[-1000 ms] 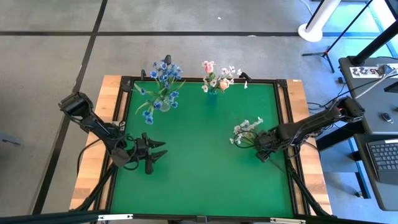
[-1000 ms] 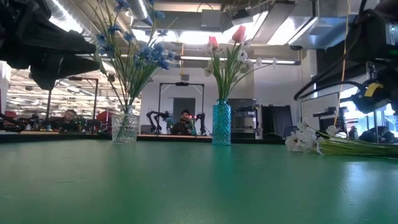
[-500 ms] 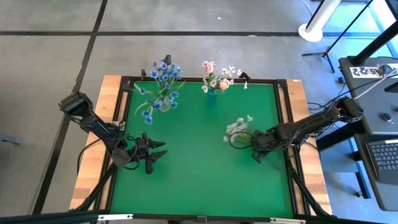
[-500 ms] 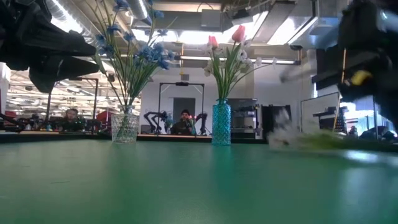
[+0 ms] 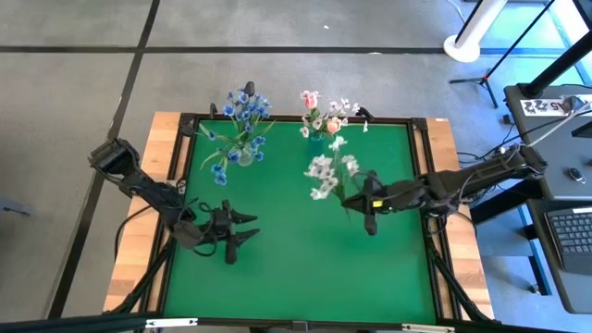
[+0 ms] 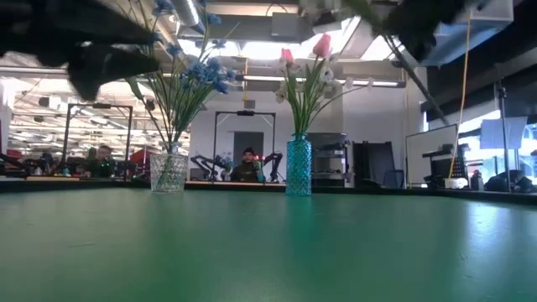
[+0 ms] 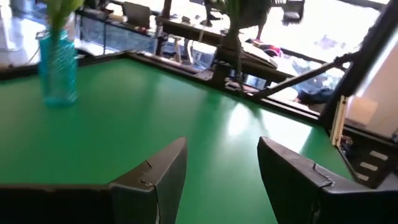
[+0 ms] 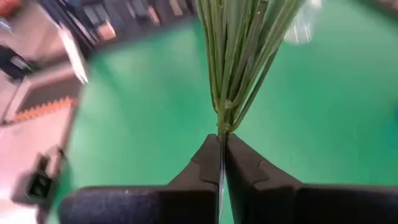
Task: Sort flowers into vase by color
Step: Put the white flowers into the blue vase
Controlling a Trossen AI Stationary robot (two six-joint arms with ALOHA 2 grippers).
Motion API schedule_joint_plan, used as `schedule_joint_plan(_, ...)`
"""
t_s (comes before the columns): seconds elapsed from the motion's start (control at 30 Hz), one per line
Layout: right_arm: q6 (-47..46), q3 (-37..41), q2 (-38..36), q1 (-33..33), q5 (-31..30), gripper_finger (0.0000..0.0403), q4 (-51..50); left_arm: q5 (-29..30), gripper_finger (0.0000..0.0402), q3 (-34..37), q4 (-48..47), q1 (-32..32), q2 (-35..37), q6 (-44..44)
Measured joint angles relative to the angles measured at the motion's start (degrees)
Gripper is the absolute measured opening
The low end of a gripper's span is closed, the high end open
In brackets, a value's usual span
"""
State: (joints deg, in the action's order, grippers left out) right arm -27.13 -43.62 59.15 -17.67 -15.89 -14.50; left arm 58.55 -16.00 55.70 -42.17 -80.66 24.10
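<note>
A spray of small white flowers (image 5: 324, 169) on green stems hangs over the middle of the green table, with my right gripper (image 5: 356, 199) shut on it. In the low view its stems (image 6: 403, 46) show only as a blur near the top. A clear vase (image 5: 242, 155) with blue flowers stands at the far left. A teal vase (image 5: 317, 135) with pink and white flowers stands at the far middle. My left gripper (image 5: 239, 233) is open over the table's left half with nothing between its fingers (image 7: 165, 171). My right gripper pinches the bunch of green stems at its lower end (image 8: 222, 124) between its two fingers. The fingers come from the table's right, and the stems run on past the fingertips and fan out. The spray is lifted clear of the table, its blossoms toward the far left.
A black frame (image 5: 421, 120) runs around the green mat, with wooden table edges (image 5: 166, 125) outside it. Beyond the far edge the low view shows a room with a seated person (image 6: 247, 164) and other equipment.
My right gripper has lifted the white spray off the table at the right and carried it up and toward the table's left, to the middle. The blossoms have swung toward the far edge, nearer the teal vase. My left gripper has shifted a little toward the right.
</note>
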Motion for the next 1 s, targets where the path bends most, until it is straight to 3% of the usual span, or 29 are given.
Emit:
schedule_joint_plan(0.13,8.60,0.00,-2.39,0.01,-0.57,0.0004,8.22,-3.83,0.0191,-7.50,-5.56,4.10,-3.02,-4.18)
schedule_joint_plan(0.3,15.28,0.02,-5.48,0.00,-3.10,0.0002,10.14,-3.74,0.0191,-20.07,-13.41,10.69,-10.97,-10.23)
schedule_joint_plan(0.57,20.36,0.02,-9.45,0.02,-4.86,0.0002,11.88,-2.09,0.0191,-36.55,-14.10,24.79,-25.29,-18.05)
schedule_joint_plan(0.8,21.75,0.02,-11.08,0.02,-2.55,0.0001,11.28,-2.81,0.0217,-42.52,-21.29,34.98,-28.89,-14.83)
schedule_joint_plan(1.0,23.56,0.02,-11.08,0.02,-2.33,0.0001,10.62,-10.08,0.0253,-42.83,-21.29,41.92,-28.89,-14.06)
